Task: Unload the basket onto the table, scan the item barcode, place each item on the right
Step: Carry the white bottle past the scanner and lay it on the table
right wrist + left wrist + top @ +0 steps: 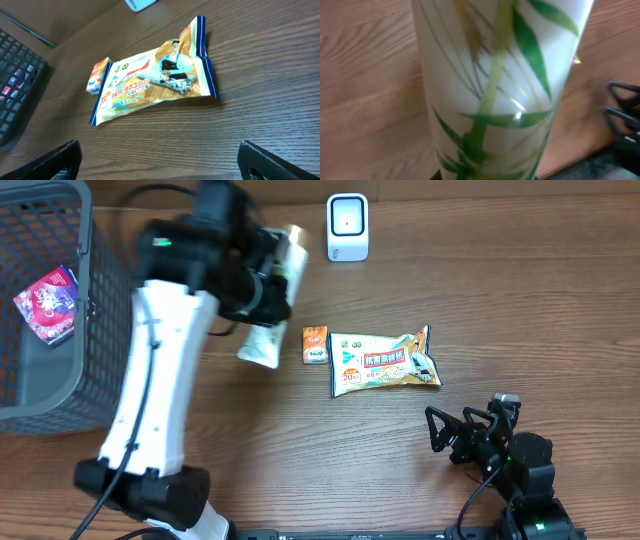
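While the tube (pixel 262 342) was held just beside the scanner (pixel 347 227), clamped mid-body by the left gripper (pixel 268 292), the right gripper (pixel 460 435) was seen spread wide, well away from the scanner. Tube's probably light, squishy and slick, so best gripped gently across the middle

The tube (pixel 490 90) is showing white with green bamboo leaves and fine gold lines, the snack packet (pixel 385 361) orange and white with dark blue ends, the small box (pixel 316 345) orange, the scanner (pixel 347 227) white, the mesh basket (pixel 60 395) dark grey, the pouch (pixel 47 302) pink and red, and the table (pixel 500 300) brown wood grain.
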`<state>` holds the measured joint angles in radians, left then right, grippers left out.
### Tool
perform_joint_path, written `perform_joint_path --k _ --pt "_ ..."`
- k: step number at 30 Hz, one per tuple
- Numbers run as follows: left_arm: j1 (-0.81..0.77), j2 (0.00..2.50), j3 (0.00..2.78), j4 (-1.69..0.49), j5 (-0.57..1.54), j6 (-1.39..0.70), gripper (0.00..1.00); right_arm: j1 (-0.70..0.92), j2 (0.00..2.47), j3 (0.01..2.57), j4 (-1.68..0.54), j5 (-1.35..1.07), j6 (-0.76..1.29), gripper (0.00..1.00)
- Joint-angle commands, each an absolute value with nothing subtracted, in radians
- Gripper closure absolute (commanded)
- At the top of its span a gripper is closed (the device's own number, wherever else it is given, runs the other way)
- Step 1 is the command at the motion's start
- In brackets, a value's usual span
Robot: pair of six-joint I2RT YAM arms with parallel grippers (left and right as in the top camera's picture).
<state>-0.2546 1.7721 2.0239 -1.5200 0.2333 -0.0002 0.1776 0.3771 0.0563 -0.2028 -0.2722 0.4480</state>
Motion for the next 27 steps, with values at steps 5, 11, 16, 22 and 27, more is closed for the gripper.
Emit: perform_joint_path --k 5,11,16,22,27 --pt "-0.373 1.767 1.628 -1.155 0.128 -0.062 0.95 0.181 0.374 0.074 -0.2 -0.263 0.445 0.0" --pt "-0.416 1.767 1.285 -0.928 0.209 -0.166 0.95 0.181 0.374 0.074 -0.2 -0.263 0.444 0.0" --pt "-0.427 1.767 1.124 -0.815 0.421 -0.144 0.95 0.181 0.374 0.074 -0.2 -0.262 0.444 0.0" --pt "-0.424 1.767 1.102 -0.773 0.788 -0.082 0.91 0.181 0.374 0.074 -0.2 -0.263 0.445 0.0" --pt "-0.424 1.767 1.102 -0.751 0.766 -0.083 0.59 0.181 0.374 0.074 -0.2 -0.263 0.445 0.0"
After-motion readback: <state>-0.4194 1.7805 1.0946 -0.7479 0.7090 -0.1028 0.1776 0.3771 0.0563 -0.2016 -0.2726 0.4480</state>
